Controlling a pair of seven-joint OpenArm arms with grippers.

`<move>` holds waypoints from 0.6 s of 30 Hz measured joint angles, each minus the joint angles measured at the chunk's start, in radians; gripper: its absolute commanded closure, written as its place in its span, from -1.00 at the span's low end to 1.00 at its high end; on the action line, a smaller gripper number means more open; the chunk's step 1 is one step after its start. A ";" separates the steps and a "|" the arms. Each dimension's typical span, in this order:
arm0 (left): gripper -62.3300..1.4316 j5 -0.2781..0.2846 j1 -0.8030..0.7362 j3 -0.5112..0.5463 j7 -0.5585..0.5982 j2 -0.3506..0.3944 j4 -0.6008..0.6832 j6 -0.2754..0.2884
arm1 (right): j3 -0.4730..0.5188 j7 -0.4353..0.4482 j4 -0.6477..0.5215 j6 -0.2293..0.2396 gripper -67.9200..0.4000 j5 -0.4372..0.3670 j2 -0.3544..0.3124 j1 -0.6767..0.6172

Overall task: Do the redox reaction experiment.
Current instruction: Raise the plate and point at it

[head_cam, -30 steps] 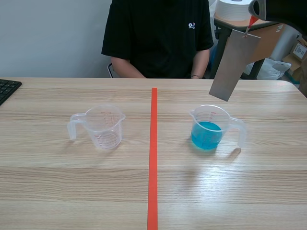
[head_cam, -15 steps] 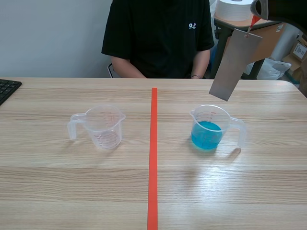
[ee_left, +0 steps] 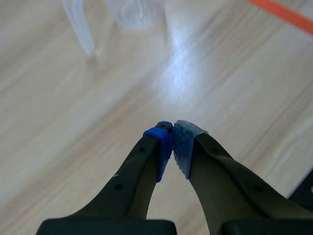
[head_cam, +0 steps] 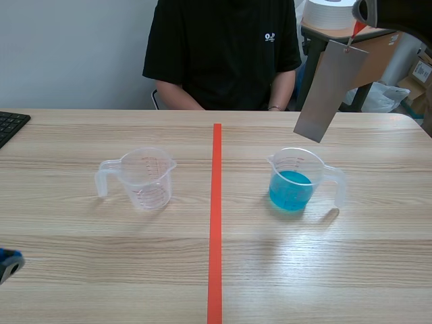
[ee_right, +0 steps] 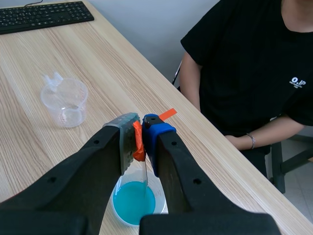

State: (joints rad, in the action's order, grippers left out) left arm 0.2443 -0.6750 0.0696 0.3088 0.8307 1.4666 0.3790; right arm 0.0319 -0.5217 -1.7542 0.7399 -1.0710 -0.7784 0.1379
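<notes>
The step in hand looks like the left arm's reach toward the empty cup, with the metal plate held still above the blue solution. The right jaws are clamped on the plate by the orange tab at its top edge. They hold it high over the far right of the worktop. The plate hangs tilted, its lower edge above the blue cup and clear of the rim. In the right wrist view it runs down edge-on from the jaws, with the blue liquid below.

The left jaws are together on nothing, low at the near left, with the empty cup ahead of them and well apart. That cup stands left of the red line, the blue cup right of it.

A later dip would likely call for lining the plate's lower edge over the cup's mouth. Then comes a straight, slow descent, so the plate enters the liquid without knocking the rim or tipping the light cup. The grip on the small tab must hold while the plate swings.
</notes>
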 measured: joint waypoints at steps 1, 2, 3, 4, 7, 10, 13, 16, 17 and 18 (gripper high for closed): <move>0.81 0.000 0.037 -0.018 0.000 0.009 0.006 0.001 | 0.000 0.000 0.000 0.000 0.94 0.000 0.000 0.000; 0.81 0.000 0.075 -0.037 0.000 0.015 0.012 0.008 | 0.000 0.000 0.000 0.000 0.94 0.000 0.000 0.000; 0.81 0.000 0.114 -0.061 0.000 0.021 0.018 0.008 | 0.000 0.000 0.000 0.000 0.94 0.000 0.000 0.000; 0.81 0.000 0.154 -0.088 0.000 0.024 0.023 0.008 | 0.000 0.000 0.000 0.000 0.94 0.000 0.000 0.000; 0.81 -0.001 0.281 -0.176 0.000 0.023 0.029 0.011 | 0.000 0.000 0.000 0.000 0.94 -0.003 0.000 0.000; 0.81 -0.013 0.417 -0.269 -0.016 0.006 0.029 0.011 | 0.000 0.000 0.000 0.000 0.94 -0.004 0.000 0.000; 0.81 -0.024 0.549 -0.359 -0.059 -0.035 0.029 0.010 | 0.000 0.000 0.000 0.000 0.94 -0.004 0.000 0.000; 0.81 -0.085 0.660 -0.439 -0.063 -0.093 0.029 0.011 | 0.000 0.000 0.000 0.000 0.94 -0.004 0.000 0.000; 0.81 -0.102 0.693 -0.463 -0.080 -0.115 0.029 0.011 | 0.000 0.000 0.000 0.000 0.94 -0.004 0.000 0.000; 0.81 -0.122 0.723 -0.486 -0.105 -0.140 0.029 0.011 | 0.000 0.000 0.000 0.000 0.94 -0.004 0.000 0.000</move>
State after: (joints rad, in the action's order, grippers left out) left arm 0.1226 0.0483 -0.4164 0.2035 0.6903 1.4952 0.3897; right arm 0.0319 -0.5217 -1.7542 0.7399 -1.0748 -0.7784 0.1379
